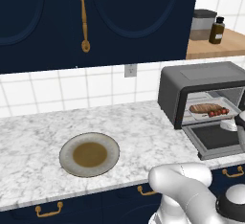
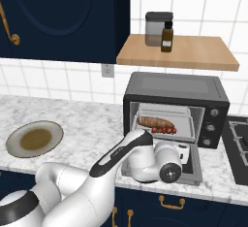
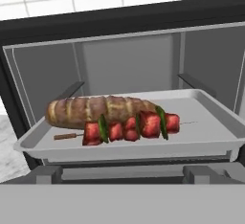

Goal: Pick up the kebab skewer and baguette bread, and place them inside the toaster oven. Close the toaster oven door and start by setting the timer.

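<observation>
The toaster oven [image 1: 191, 77] [image 2: 174, 85] [image 3: 143, 17] stands at the right of the marble counter. Its door [image 1: 215, 139] [image 2: 193, 169] lies dropped open and flat. On the light tray [image 3: 210, 122] inside lie the baguette bread [image 1: 205, 107] [image 2: 155, 122] [image 3: 95, 109] at the back and the kebab skewer [image 1: 217, 113] [image 2: 164, 130] [image 3: 129, 127] just in front of it, touching. My gripper [image 1: 237, 122] [image 2: 183, 149] hovers low over the open door, facing the oven mouth. It is open and holds nothing.
A brown-centred plate [image 1: 89, 154] [image 2: 35, 138] sits left on the counter. Above the oven, a wooden shelf [image 2: 203, 54] carries a canister [image 2: 157, 27] and a dark bottle [image 2: 167, 37]. The oven's knobs [image 2: 211, 124] are on its right face. A stovetop [image 2: 240, 148] lies further right.
</observation>
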Controlling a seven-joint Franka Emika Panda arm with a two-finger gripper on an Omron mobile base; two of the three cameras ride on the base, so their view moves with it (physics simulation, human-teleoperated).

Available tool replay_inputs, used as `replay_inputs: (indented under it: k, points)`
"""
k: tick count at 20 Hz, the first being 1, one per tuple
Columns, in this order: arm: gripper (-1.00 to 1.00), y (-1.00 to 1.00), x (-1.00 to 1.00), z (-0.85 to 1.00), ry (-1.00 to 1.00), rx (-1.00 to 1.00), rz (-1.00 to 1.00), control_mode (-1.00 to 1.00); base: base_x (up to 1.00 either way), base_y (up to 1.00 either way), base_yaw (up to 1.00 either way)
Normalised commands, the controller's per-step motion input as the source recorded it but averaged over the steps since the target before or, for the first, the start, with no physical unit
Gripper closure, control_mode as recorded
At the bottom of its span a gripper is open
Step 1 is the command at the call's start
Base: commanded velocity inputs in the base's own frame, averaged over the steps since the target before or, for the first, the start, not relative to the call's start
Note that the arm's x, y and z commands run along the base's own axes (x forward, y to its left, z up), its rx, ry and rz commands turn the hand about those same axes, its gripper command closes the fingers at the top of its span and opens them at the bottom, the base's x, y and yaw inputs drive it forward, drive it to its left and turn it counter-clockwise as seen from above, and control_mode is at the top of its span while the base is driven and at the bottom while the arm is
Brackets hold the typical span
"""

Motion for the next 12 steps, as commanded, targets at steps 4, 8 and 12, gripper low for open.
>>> replay_inputs:
  k: [4,8,12]
  points:
    - [-1.0,0.0,0.04,0.0,0.0,0.0,0.0,-1.0,0.0,0.0,0.0]
    - [-1.0,0.0,0.17,-0.04,0.0,0.0,0.0,-1.0,0.0,0.0,0.0]
    - [-1.0,0.0,0.16,-0.24,-0.01,-0.08,0.0,-1.0,0.0,0.0,0.0]
